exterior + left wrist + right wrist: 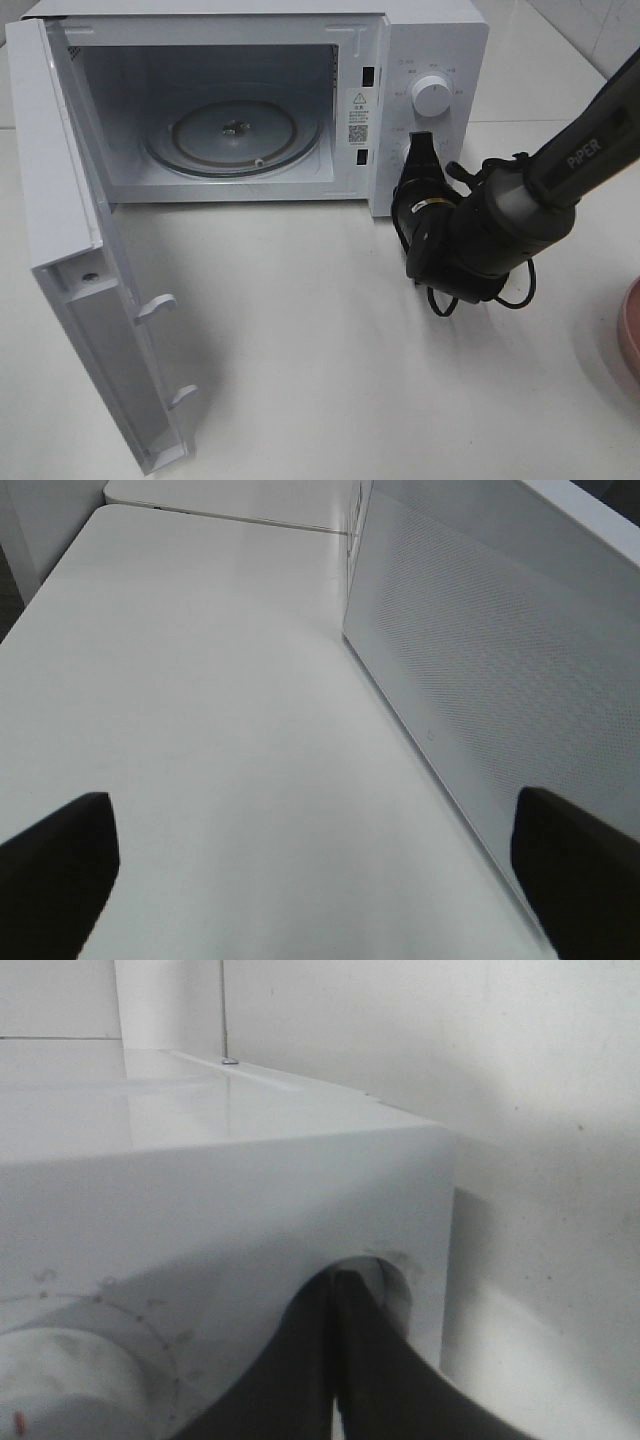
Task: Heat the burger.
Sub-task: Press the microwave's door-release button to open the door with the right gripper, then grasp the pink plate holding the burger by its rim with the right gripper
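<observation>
— What do you see?
— Microwave [430, 40], its door [90, 300] standing wide, the turntable [235, 135] bare. The burger is in none of my views (only a pink plate [630, 330] edge).
— Grippers?
— Right gripper [419, 142] is clenched at the panel below the dial [432, 95]; left gripper [318, 870] is spread and empty. I'd back the right one straight off.

Robotics test bench arranged as a kitchen corner: a white microwave oven [460, 50], door [85, 290] swung open on its glass turntable [200, 135], stands on a white table [320, 340] near white wall tiles [600, 30], beside a cabled robot arm [580, 160] lettered PIPER.
</observation>
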Available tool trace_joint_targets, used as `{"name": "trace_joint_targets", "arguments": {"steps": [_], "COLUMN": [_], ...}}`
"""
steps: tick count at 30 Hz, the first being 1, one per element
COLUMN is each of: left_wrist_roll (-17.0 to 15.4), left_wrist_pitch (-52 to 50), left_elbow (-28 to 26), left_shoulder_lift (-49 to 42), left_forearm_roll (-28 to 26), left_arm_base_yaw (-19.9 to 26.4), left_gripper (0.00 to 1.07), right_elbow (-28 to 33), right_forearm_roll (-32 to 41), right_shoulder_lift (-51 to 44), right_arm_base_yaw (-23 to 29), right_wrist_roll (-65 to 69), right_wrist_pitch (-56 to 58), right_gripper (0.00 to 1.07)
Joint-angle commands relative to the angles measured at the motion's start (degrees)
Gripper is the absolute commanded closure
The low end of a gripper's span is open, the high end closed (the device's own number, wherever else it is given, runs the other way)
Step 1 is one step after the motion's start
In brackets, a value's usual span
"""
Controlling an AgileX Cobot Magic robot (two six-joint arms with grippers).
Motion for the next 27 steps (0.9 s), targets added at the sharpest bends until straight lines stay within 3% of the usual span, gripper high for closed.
{"name": "trace_joint_targets", "arguments": {"steps": [1, 16, 27], "left_wrist_roll": [-0.1, -0.1, -0.1], "left_wrist_pitch": [-0.5, -0.5, -0.5], "left_elbow": [0.1, 0.1, 0.1], "left_shoulder_lift": [-0.9, -0.9, -0.9], "left_forearm_roll": [-0.5, -0.5, -0.5], "left_arm_base_yaw": [0.1, 0.1, 0.1], "left_gripper": [0.07, 0.07, 0.07], "right_elbow": [1.1, 8.7, 15.1], "right_forearm_roll": [-4.0, -5.7, -7.4], "right_shoulder_lift": [-2.6, -9.0, -19.0], "right_arm_base_yaw": [0.7, 0.7, 0.6], "right_wrist_roll": [-0.1, -3.9, -21.5], "right_wrist_pitch": [-2.9, 5.5, 13.3], "right_gripper": [1.07, 1.07, 1.06]}}
